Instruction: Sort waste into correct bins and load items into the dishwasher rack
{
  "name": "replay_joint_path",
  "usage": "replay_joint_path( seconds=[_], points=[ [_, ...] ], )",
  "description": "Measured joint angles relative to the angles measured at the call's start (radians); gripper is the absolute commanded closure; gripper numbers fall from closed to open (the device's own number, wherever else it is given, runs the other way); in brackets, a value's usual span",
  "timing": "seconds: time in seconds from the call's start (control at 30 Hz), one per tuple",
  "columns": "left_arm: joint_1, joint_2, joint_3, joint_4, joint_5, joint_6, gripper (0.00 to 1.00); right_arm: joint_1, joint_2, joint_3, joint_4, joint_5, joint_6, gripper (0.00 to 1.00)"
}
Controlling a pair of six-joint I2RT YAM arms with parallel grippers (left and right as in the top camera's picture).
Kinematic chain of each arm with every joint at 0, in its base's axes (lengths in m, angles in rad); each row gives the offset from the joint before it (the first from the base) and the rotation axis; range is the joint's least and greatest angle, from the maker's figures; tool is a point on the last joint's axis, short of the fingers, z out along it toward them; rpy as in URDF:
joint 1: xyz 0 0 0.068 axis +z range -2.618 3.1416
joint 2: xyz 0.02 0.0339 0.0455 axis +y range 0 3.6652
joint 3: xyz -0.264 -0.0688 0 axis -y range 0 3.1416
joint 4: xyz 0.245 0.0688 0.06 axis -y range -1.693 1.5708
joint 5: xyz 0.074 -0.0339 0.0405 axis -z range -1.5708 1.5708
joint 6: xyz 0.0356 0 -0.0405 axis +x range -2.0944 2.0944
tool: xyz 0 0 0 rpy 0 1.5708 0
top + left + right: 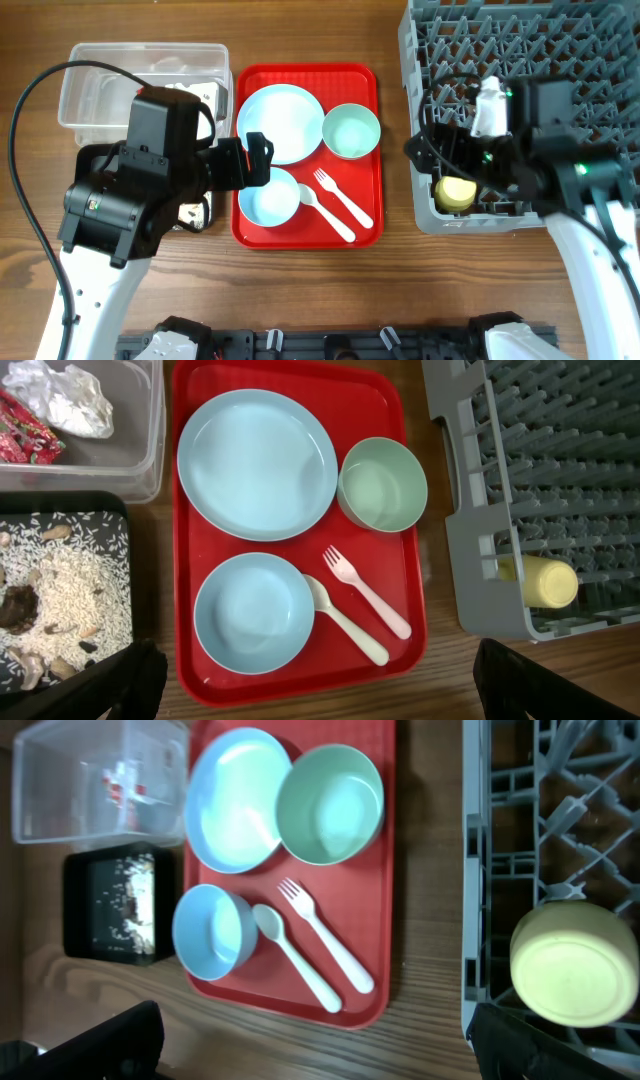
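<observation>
The brown wooden table (390, 290) is carrying four things directly on its surface. The clear rectangular plastic tub (75, 90) is sitting at the left, with the shallow black rectangular tray (72, 910) lying just beside it, nearer the robot. The flat red plastic serving tray (345, 80) is resting centrally. The large grey plastic grid rack (415, 100) is standing at the right.

Red tray (370, 410); pale blue plate (257, 463), pale blue bowl (254, 612); green bowl (382, 485); white fork (365, 592), spoon (345, 622); grey rack (470, 560); yellow cup (540, 580)
</observation>
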Motion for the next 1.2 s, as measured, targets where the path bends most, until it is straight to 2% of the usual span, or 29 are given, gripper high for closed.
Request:
replay_joint_path(
  seconds=[0.4,0.63,0.7,0.77,0.87,0.93,1.07,1.2],
  points=[
    [-0.002,-0.015,0.000,0.000,0.000,0.000,0.00,0.000,0.228,0.000,0.065,0.002,0.000,0.00],
    [0.005,-0.150,-0.001,-0.056,-0.036,0.008,0.00,0.000,0.319,0.000,0.203,0.002,0.000,0.00],
    [0.031,-0.212,-0.019,0.032,-0.069,0.014,0.00,0.000,0.340,0.000,0.239,0.002,0.000,0.00],
    [0.071,-0.290,-0.082,0.220,-0.088,0.020,0.00,0.000,0.357,0.000,0.276,0.002,0.000,0.00],
    [0.120,-0.417,-0.253,0.510,-0.084,0.045,0.00,0.000,0.371,-0.001,0.313,0.002,0.000,0.00],
    [0.137,-0.509,-0.393,0.640,-0.064,0.064,0.00,0.000,0.373,-0.001,0.323,0.003,0.000,0.00],
    [0.158,-0.684,-0.681,0.782,-0.019,0.086,0.00,0.000,0.374,-0.001,0.326,0.002,0.000,0.00],
    [0.181,-0.832,-0.898,0.834,0.008,0.092,0.00,0.000,0.374,-0.001,0.327,0.002,0.000,0.00]
  ],
)
